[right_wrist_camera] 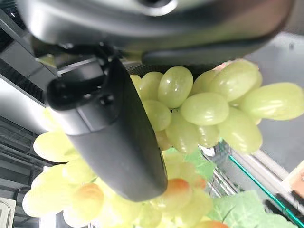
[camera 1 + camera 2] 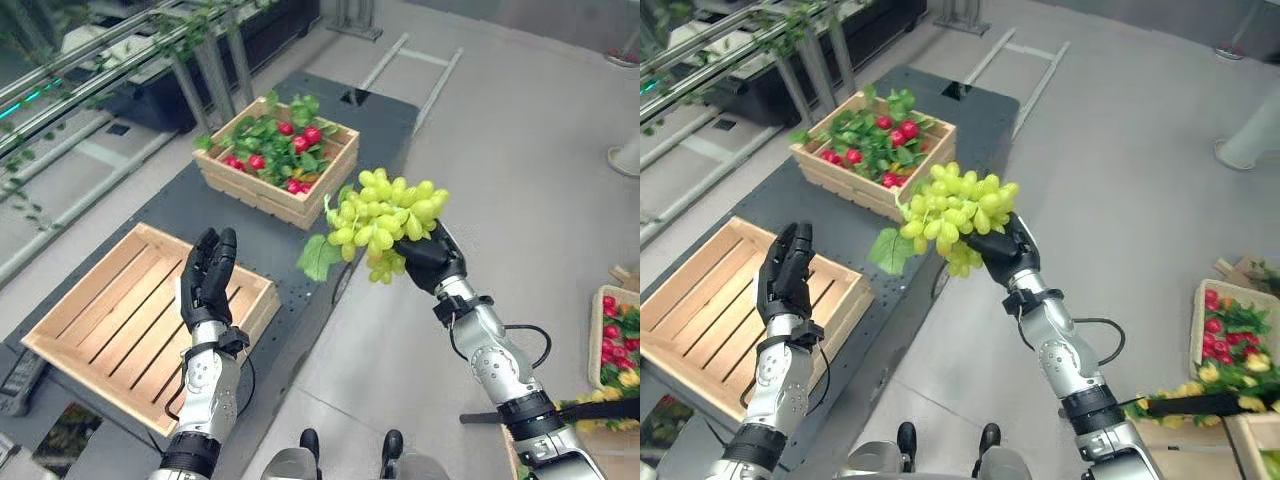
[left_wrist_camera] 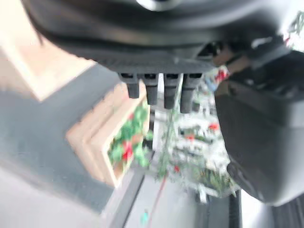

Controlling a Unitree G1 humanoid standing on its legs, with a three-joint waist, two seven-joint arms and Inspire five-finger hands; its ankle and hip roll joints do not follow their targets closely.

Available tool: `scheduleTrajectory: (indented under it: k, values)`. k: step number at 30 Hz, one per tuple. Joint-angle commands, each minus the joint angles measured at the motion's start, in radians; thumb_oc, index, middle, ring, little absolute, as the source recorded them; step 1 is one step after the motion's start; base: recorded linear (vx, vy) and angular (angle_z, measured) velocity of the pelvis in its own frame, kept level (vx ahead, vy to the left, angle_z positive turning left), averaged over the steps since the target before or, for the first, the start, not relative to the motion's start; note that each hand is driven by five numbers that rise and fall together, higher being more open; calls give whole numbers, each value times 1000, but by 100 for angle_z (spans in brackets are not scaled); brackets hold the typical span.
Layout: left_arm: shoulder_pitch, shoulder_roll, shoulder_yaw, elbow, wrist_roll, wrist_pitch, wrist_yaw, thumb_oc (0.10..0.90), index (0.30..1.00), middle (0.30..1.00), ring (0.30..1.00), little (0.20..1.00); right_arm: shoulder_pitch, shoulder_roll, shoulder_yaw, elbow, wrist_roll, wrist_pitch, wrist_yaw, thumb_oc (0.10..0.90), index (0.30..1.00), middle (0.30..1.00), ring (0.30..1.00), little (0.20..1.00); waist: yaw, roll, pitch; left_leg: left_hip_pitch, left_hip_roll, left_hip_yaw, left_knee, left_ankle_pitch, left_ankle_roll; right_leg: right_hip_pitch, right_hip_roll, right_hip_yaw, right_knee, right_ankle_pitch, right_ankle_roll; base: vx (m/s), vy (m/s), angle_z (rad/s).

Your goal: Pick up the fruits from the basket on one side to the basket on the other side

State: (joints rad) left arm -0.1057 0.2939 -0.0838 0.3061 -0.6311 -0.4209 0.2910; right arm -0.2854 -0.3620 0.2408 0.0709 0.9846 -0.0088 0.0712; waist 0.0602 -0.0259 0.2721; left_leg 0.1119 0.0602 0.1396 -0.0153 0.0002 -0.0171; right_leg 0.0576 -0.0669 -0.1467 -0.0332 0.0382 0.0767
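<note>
The right hand (image 2: 432, 262), clamped round a bunch of green grapes (image 2: 385, 215), holds it in open air past the dark worktop's (image 2: 240, 225) right edge, while the left hand (image 2: 207, 275), fingers straight, hovers over the empty near crate (image 2: 120, 325).

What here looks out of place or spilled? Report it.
Nothing looks spilled or damaged. The right hand holds the green grape bunch in mid-air over the floor beside the dark table. The slatted wooden crate is empty, the left hand open above it. The far crate sits upright with its red fruit.
</note>
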Motion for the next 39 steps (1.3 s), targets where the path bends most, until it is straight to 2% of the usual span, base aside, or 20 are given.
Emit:
scheduleTrajectory:
  k: [1,7,10,11,12,14,17,18,19,21,22,25,28,30,32,34,35,36,37,39]
  values:
    - [-64,28,-39,-60,75,-111,-2,800,900,900,900,900,-68,21,-77,-77,5,-157,87,400,300,300,300,300,-35,-21,-160,-61,-62,-39,36,-64,11,49,-4,21,-30,-28,-9,-39,-79,-12]
    - [-29,5,-63,-40,46,-99,-70,800,900,900,900,900,-27,15,-107,-89,0,-127,89,400,300,300,300,300,-57,-18,-192,-23,-61,-41,-7,-56,4,55,24,33,-43,-27,-24,-50,-68,-8]
    - [-14,-1,-62,-22,16,-103,-72,800,900,900,900,900,-1,6,-108,-88,1,-116,93,400,300,300,300,300,-64,-26,-194,-47,-84,-54,84,-91,4,52,21,60,-46,-16,-29,-57,18,-7]
    - [-5,-2,-55,-24,4,-106,-68,800,900,900,900,900,-6,3,-107,-81,5,-112,99,400,300,300,300,300,-63,-32,-191,-63,-98,-76,140,-115,4,46,18,80,-45,-10,-31,-105,85,-10]
    - [12,-6,-44,-37,5,-121,-35,800,900,900,900,900,-22,6,-93,-71,14,-103,113,400,300,300,300,300,-52,-42,-179,-102,-128,-136,269,-132,4,38,11,117,-39,3,-35,-103,108,-21]
    - [21,-9,-38,-51,17,-130,-4,800,900,900,900,900,-35,13,-76,-69,14,-99,112,400,300,300,300,300,-43,-46,-168,-127,-144,-188,317,-132,8,31,7,150,-31,12,-37,-102,146,-62]
    - [15,-6,-38,-58,42,-134,57,800,900,900,900,900,-63,37,-35,-56,2,-97,113,400,300,300,300,300,-32,-26,-153,-88,-155,-274,210,-137,31,14,20,204,19,-3,-29,-88,168,-111]
    - [-16,8,-46,-60,41,-102,45,800,900,900,900,900,-47,41,-20,-88,-11,-126,67,400,300,300,300,300,-51,-6,-147,-55,-144,-263,98,-99,46,-28,21,210,58,-5,-10,-173,241,-114]
    - [-23,10,-49,-61,41,-93,34,800,900,900,900,900,-40,36,-21,-97,-8,-132,53,400,300,300,300,300,-58,-4,-146,-50,-139,-256,85,-93,48,-37,19,209,62,-2,-5,-228,196,-99]
    - [-69,20,-77,-51,56,-96,38,800,900,900,900,900,-30,26,-36,-110,0,-157,57,400,300,300,300,300,-76,-6,-125,-45,-150,-279,37,-75,48,-89,11,212,64,37,17,-237,102,-55]
    - [-91,16,-89,-41,78,-99,50,800,900,900,900,900,-44,21,-45,-110,6,-153,63,400,300,300,300,300,-87,-8,-111,-29,-156,-285,4,-74,46,-127,-12,199,46,86,45,-212,118,-6]
    - [-83,21,-86,-40,84,-107,75,800,900,900,900,900,-52,22,-44,-125,8,-125,82,400,300,300,300,300,-95,3,-102,5,-153,-265,-46,-74,48,-145,-25,165,26,110,62,-134,130,-24]
    - [-52,60,-45,-37,60,-114,105,800,900,900,900,900,-47,38,-17,-125,23,-75,168,400,300,300,300,300,-67,11,-98,27,-136,-167,-71,-61,52,-163,-60,-1,149,117,72,-215,94,-82]
    - [-43,71,-28,-39,45,-116,103,800,900,900,900,900,-49,47,-1,-115,20,-55,200,400,300,300,300,300,-47,22,-102,15,-122,-137,-67,-44,58,-153,-58,-30,263,87,62,-207,62,-111]
    - [-46,66,-17,-33,39,-118,112,800,900,900,900,900,-57,56,26,-97,25,-43,231,400,300,300,300,300,-19,29,-111,-9,-107,-110,-53,-26,64,-111,-40,-46,374,3,40,-178,36,-70]
    - [-52,56,-15,-16,39,-130,114,800,900,900,900,900,-61,64,44,-86,36,-45,242,400,300,300,300,300,-8,21,-119,-25,-104,-93,-38,-20,64,-78,-29,-50,382,-35,36,-95,-15,-55]
    - [-57,51,-17,-7,39,-135,117,800,900,900,900,900,-62,68,53,-86,42,-43,242,400,300,300,300,300,-6,13,-123,-35,-107,-86,-25,-20,60,-59,-22,-44,361,-49,36,-66,-103,-46]
    - [-74,42,-23,7,42,-144,119,800,900,900,900,900,-57,80,65,-75,49,-46,242,400,300,300,300,300,2,-11,-134,-62,-115,-80,3,-19,46,13,-12,-35,224,-90,17,-67,-151,-29]
    - [-86,32,-30,18,50,-152,125,800,900,900,900,900,-55,90,72,-59,47,-47,249,400,300,300,300,300,8,-21,-141,-71,-111,-70,11,-20,35,53,-21,-46,120,-89,12,-96,-180,-15]
    - [-117,8,-52,37,53,-150,163,800,900,900,900,900,-75,101,93,-26,55,-47,225,400,300,300,300,300,3,-23,-143,-79,-94,-45,12,-14,18,67,-4,-14,41,-72,11,-113,-109,-28]
